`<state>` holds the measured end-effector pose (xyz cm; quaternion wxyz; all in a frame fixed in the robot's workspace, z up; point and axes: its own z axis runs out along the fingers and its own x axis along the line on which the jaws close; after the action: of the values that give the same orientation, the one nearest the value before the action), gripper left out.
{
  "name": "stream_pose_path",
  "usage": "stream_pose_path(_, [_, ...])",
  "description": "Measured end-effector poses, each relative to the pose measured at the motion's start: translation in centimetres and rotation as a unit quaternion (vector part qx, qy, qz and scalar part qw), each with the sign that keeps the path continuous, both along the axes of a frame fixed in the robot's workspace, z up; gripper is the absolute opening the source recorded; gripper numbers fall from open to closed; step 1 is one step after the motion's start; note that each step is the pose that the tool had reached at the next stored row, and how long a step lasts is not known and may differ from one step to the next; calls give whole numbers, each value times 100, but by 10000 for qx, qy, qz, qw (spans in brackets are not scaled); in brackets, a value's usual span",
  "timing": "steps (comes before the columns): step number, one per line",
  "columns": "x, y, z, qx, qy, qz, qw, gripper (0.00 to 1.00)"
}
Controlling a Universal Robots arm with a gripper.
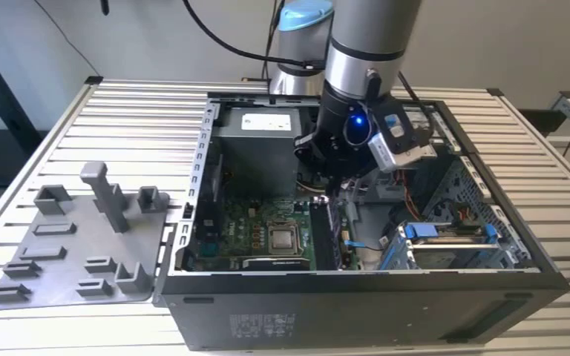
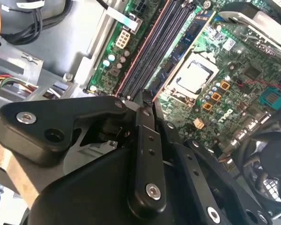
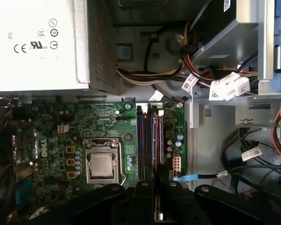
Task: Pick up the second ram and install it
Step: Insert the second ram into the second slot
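My gripper (image 1: 338, 191) reaches down into the open computer case (image 1: 364, 285), at the far end of the long memory slots (image 1: 329, 233) beside the processor socket (image 1: 283, 239). In both wrist views its black fingers (image 3: 145, 190) stand close together over the slots (image 3: 147, 140) (image 2: 159, 42). A thin strip, which I take for the second ram (image 3: 158, 213), shows edge-on between them in the first wrist view. The gripper (image 2: 145, 99) (image 3: 158, 185) is shut on it. Whether the stick touches a slot is hidden by the fingers.
The grey power supply (image 1: 255, 126) sits at the back of the case, with cable bundles (image 3: 253, 154) and a drive cage with blue clips (image 1: 444, 231) on the exterior view's right. A grey plastic tray (image 1: 87, 245) with upright blocks lies on the slatted table left of the case.
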<state>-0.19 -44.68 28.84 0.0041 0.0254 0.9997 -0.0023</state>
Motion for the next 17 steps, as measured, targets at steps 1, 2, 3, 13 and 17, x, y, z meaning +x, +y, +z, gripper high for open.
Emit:
stream_pose_path(1, [0, 0, -12, -5, 1, 1, 10000, 14])
stream_pose_path(2, [-1, -2, -29, -6, 2, 1, 10000, 14])
stream_pose_path(3, [-1, -5, -46, -5, 7, 1, 10000, 14])
stream_pose_path(13, [0, -51, -227, -6, 29, 2, 10000, 14])
stream_pose_path(17, [-1, -67, -299, -6, 29, 1, 10000, 14])
